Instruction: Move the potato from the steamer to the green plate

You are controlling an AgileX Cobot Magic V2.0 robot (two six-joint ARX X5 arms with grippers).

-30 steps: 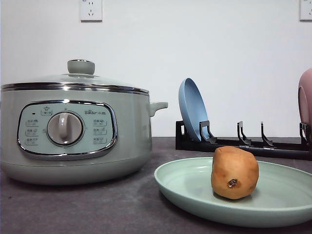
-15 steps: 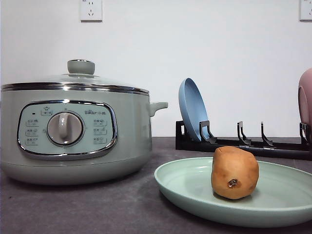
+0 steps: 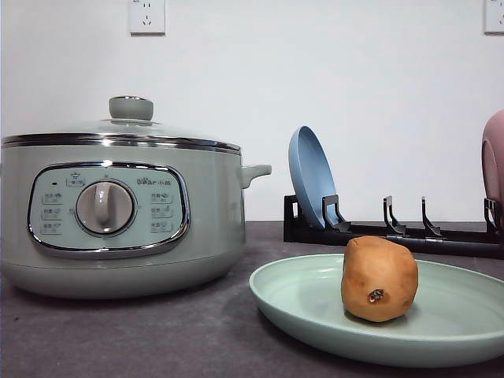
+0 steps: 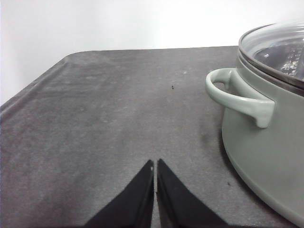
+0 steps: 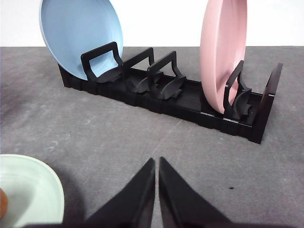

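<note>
The orange-brown potato (image 3: 379, 279) with a dark eye spot rests on the pale green plate (image 3: 299, 307) at the front right of the table. The sage-green steamer (image 3: 118, 213) stands at the left with its glass lid (image 3: 130, 118) on. In the left wrist view my left gripper (image 4: 155, 165) is shut with nothing in it, over bare table beside the steamer's side handle (image 4: 237, 95). My right gripper (image 5: 156, 162) is shut and empty, facing the rack, with the green plate's edge (image 5: 33, 190) and a sliver of potato (image 5: 3, 205) close by it.
A black dish rack (image 5: 190, 99) stands behind the plate, holding an upright blue plate (image 5: 80, 33) and a pink plate (image 5: 222, 52). The same rack (image 3: 394, 232) crosses the back right. The dark grey table's edge (image 4: 28, 90) lies beyond the left gripper.
</note>
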